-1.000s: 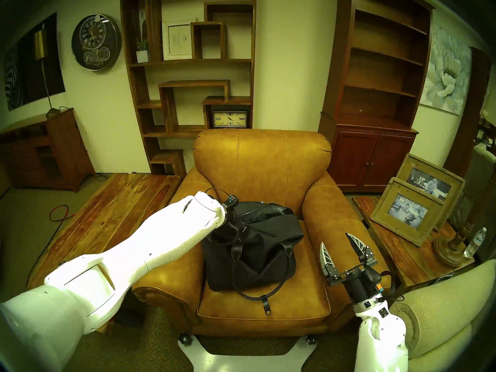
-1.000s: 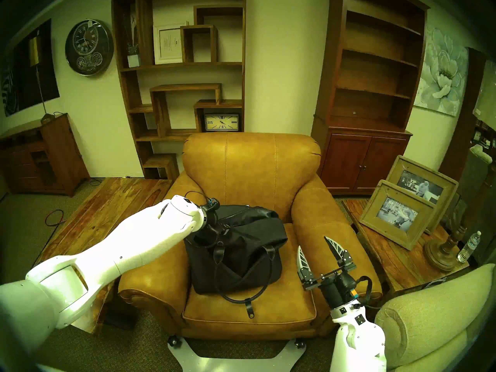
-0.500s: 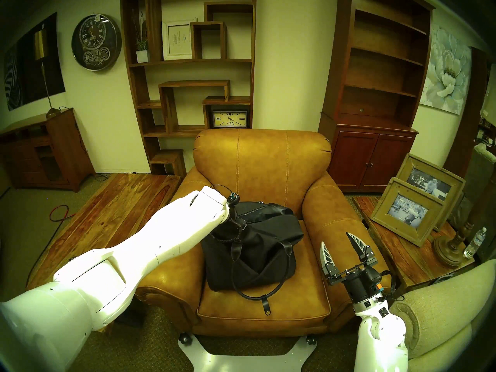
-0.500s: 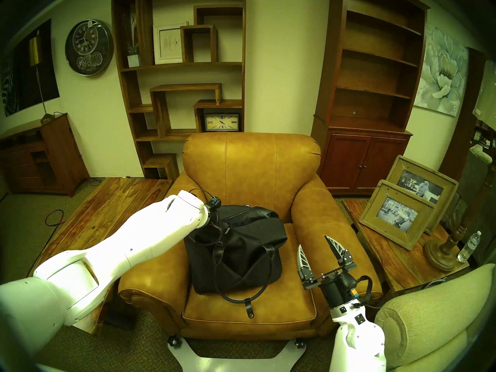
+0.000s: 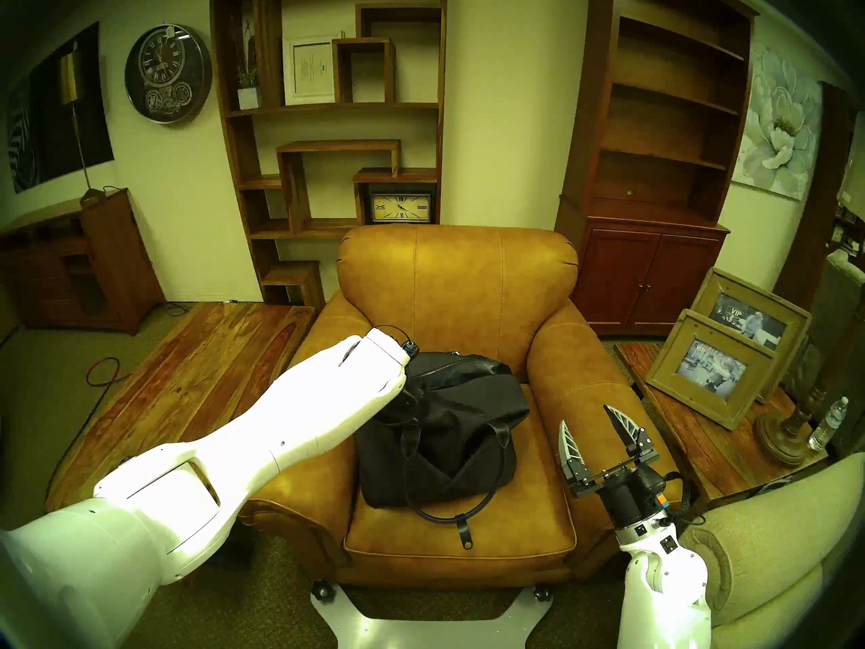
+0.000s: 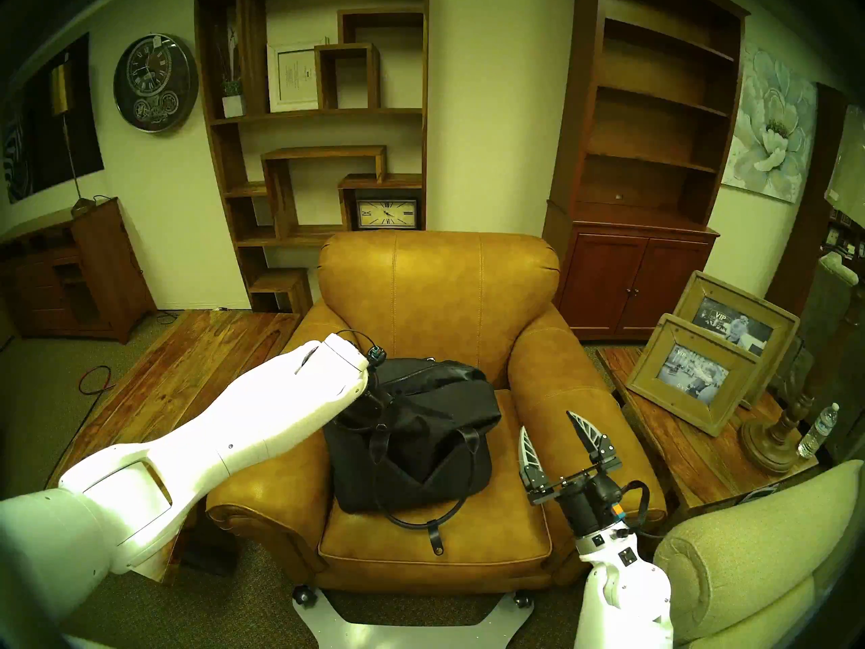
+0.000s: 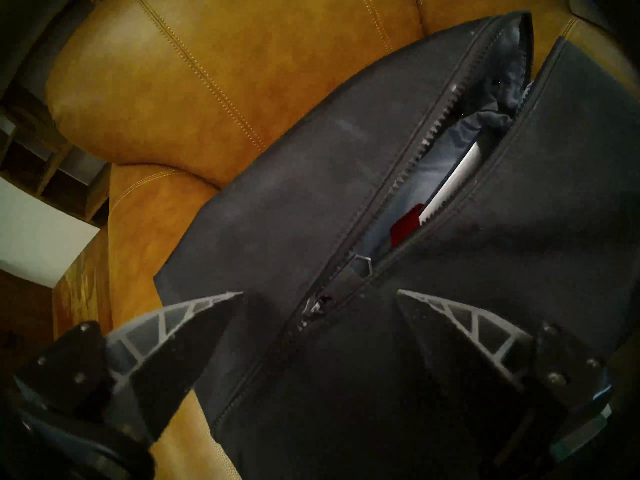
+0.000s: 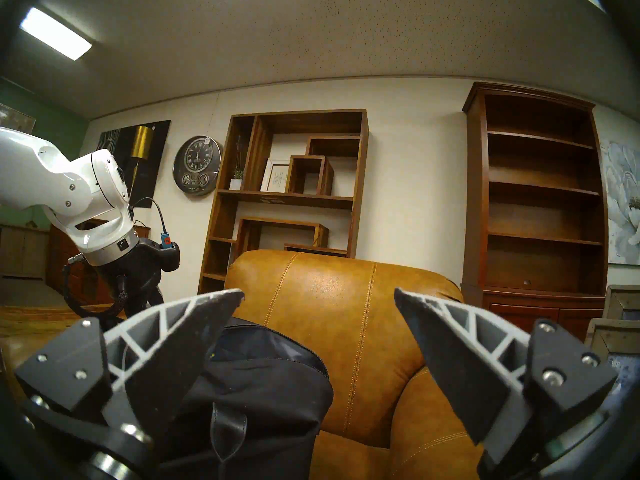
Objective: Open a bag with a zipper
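- Since one second ago, the left arm [image 5: 262, 428] has reached further forward over the bag [image 5: 449, 428], so its wrist now covers more of the bag's left end; the right arm did not move.
- The bag lies on the seat of the tan leather armchair [image 5: 458, 278], with one handle [image 5: 449, 503] hanging toward the seat's front edge.
- The left gripper [image 7: 318, 295] is spread wide just above the bag, one fingertip on each side of the zipper [image 7: 426, 136].
- The zipper is already parted along the far stretch; its metal pull [image 7: 360, 264] sits just beyond the fingertips, not pinched by them.
- Inside the gap one sees blue cloth, something red and something white.
- The right gripper [image 5: 592, 416] is also spread, holds nothing, and hovers over the right side of the seat, apart from the bag.
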`<action>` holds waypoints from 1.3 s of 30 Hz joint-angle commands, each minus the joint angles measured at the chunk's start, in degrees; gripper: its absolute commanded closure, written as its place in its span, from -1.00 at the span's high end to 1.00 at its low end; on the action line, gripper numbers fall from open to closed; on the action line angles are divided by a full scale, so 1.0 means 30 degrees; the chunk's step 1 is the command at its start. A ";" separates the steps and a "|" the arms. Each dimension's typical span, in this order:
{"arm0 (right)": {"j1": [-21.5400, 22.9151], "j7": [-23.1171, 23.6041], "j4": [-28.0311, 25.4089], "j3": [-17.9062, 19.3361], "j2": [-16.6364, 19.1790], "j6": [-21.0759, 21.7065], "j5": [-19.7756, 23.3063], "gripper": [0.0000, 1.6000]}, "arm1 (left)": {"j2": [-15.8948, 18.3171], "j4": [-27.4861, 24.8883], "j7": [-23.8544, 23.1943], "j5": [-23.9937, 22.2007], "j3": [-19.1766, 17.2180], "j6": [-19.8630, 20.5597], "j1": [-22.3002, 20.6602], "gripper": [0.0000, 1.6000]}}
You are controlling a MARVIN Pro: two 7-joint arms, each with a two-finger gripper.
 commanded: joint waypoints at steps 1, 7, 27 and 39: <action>0.0091 0.0085 -0.0422 -0.0073 0.0034 -0.0115 0.0082 1.00 | -0.0394 0.0225 0.0923 0.0175 -0.0289 -0.0183 0.0156 1.00; 0.0100 0.0099 -0.0416 -0.0061 0.0022 -0.0114 0.0078 1.00 | -0.0424 0.0083 0.0778 -0.0230 -0.0973 -0.1102 0.0447 1.00; 0.0110 0.0114 -0.0407 -0.0051 0.0013 -0.0114 0.0074 1.00 | -0.1965 0.0273 0.1578 -0.1277 -0.2194 -0.0581 0.0261 1.00; 0.0112 0.0116 -0.0404 -0.0049 0.0012 -0.0114 0.0073 1.00 | -0.3191 0.1099 0.3375 -0.1814 -0.3227 -0.0194 0.0165 1.00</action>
